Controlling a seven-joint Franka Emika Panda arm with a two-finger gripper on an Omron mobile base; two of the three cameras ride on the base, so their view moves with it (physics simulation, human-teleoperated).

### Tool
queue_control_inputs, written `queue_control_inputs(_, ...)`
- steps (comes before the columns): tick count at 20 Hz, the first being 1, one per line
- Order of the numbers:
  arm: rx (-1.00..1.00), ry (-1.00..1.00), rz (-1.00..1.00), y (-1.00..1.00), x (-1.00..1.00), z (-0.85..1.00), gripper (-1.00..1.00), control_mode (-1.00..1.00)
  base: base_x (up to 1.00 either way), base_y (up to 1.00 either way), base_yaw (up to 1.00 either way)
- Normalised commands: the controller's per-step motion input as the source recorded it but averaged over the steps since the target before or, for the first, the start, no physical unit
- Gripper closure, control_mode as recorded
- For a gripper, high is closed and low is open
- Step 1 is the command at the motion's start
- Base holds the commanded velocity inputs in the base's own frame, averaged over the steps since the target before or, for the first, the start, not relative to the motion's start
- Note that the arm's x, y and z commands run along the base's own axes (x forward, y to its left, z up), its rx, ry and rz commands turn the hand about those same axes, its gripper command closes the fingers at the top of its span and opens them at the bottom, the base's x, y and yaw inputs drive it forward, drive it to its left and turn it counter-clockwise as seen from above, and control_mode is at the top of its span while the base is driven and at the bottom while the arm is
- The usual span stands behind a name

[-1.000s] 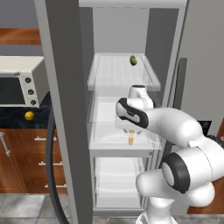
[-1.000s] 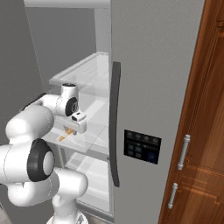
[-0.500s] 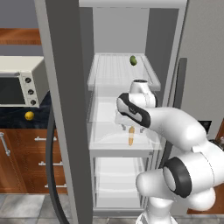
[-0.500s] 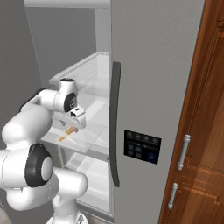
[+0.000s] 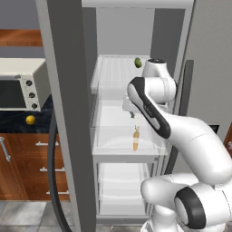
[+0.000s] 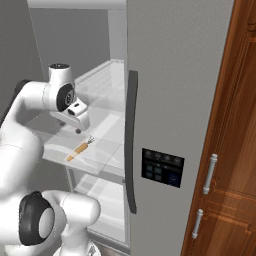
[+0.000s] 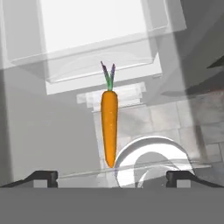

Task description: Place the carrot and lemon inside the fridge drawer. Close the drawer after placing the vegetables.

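Note:
The orange carrot (image 5: 135, 139) (image 6: 79, 148) (image 7: 109, 127) lies flat in the see-through fridge drawer (image 5: 123, 157) (image 6: 87, 163), which stands pulled out. Its green top points toward the back of the fridge. My gripper (image 5: 132, 113) (image 6: 77, 128) (image 7: 111, 177) hangs open a little above the carrot with nothing between its fingers. In the hand view the carrot's tip lies between the two fingertips (image 7: 42, 176). The yellow lemon (image 5: 30, 119) rests on the dark counter under the toaster oven, to the left of the fridge.
A small olive-green fruit (image 5: 137, 62) sits on the clear shelf above the drawer. The toaster oven (image 5: 18, 90) stands on the counter at left, above brown wooden drawers (image 5: 27, 167). The grey fridge door (image 5: 68, 113) stands between the counter and the fridge interior.
My gripper has lifted up and away from the carrot. The carrot stays lying in the drawer.

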Motion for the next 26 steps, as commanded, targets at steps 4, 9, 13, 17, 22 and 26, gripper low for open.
queue_control_inputs(4, 0.00, -0.25, 0.00, -0.04, -0.85, 0.88, -1.00, -1.00, 0.00, 0.00, 0.00)
queue_control_inputs(9, 0.00, -0.22, 0.00, -0.24, -1.00, 0.32, -1.00, -1.00, 0.00, 0.00, 0.00)
queue_control_inputs(13, 0.00, -0.12, 0.00, -0.04, -0.85, 0.01, -1.00, -1.00, 0.00, 0.00, 0.00)
queue_control_inputs(17, 0.00, -0.01, 0.00, -0.10, -0.42, -0.26, -1.00, -1.00, 0.00, 0.00, 0.00)
queue_control_inputs(22, 0.00, 0.03, 0.00, 0.00, -0.02, -0.32, -1.00, -1.00, 0.00, 0.00, 0.00)
queue_control_inputs(26, 0.00, 0.01, 0.00, -0.04, 0.03, -0.21, -1.00, 1.00, -0.17, -0.06, 0.00)
